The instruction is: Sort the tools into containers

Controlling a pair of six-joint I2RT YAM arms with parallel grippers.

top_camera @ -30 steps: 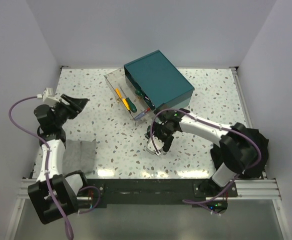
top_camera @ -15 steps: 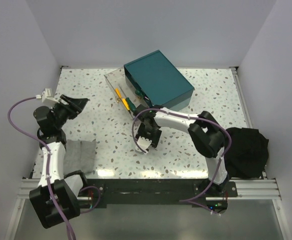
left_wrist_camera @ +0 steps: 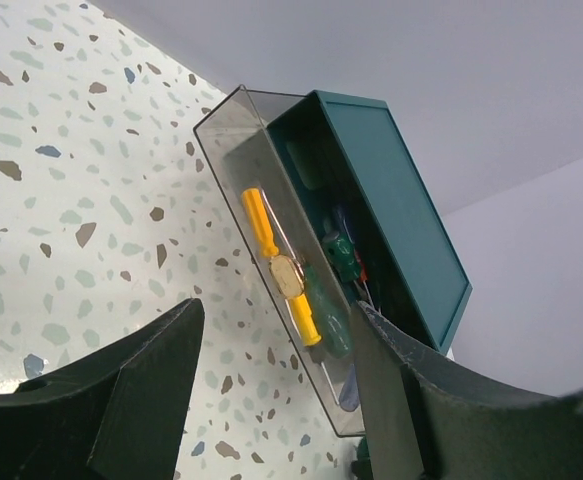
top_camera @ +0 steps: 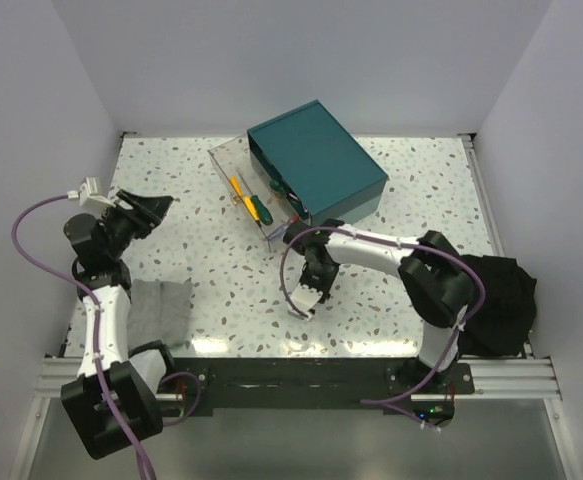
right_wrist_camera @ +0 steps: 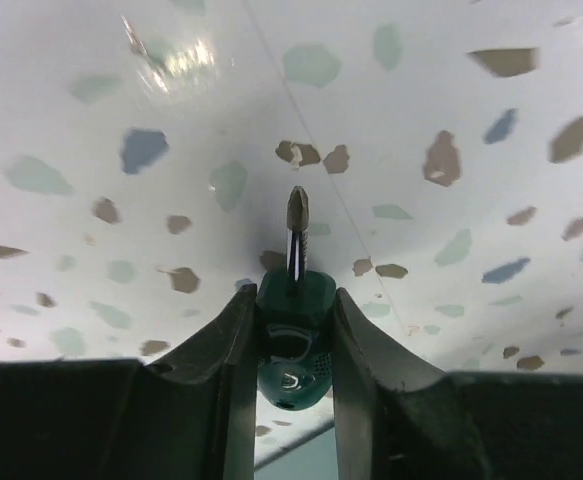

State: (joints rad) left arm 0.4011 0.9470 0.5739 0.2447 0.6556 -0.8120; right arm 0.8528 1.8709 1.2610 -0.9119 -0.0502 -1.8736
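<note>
Where the counter (top_camera: 221, 300) runs nearest the arm bases, entry one: grey folded cloth (top_camera: 161, 305), lying flat, well apart from the teal box (top_camera: 316, 160), on its near left.

Entry two: right tool (right_wrist_camera: 293, 300), clamped on a green-handled screwdriver (right_wrist_camera: 291, 345). The handle sits between the fingers and the tip points along the counter; whether it touches cannot be told. Position: near the box, just in front of it.

Entry three: left tool (left_wrist_camera: 276, 330), jaws spread, holding nothing, raised well left of the box and facing it.

Entry four: clear drawer (left_wrist_camera: 226, 120), standing partly out of the box's left face. Contents: a yellow-handled screwdriver (left_wrist_camera: 261, 215) and a second green screwdriver (left_wrist_camera: 333, 322), lying lengthwise. Further tools deeper in the box are too dim to itemise.
</note>
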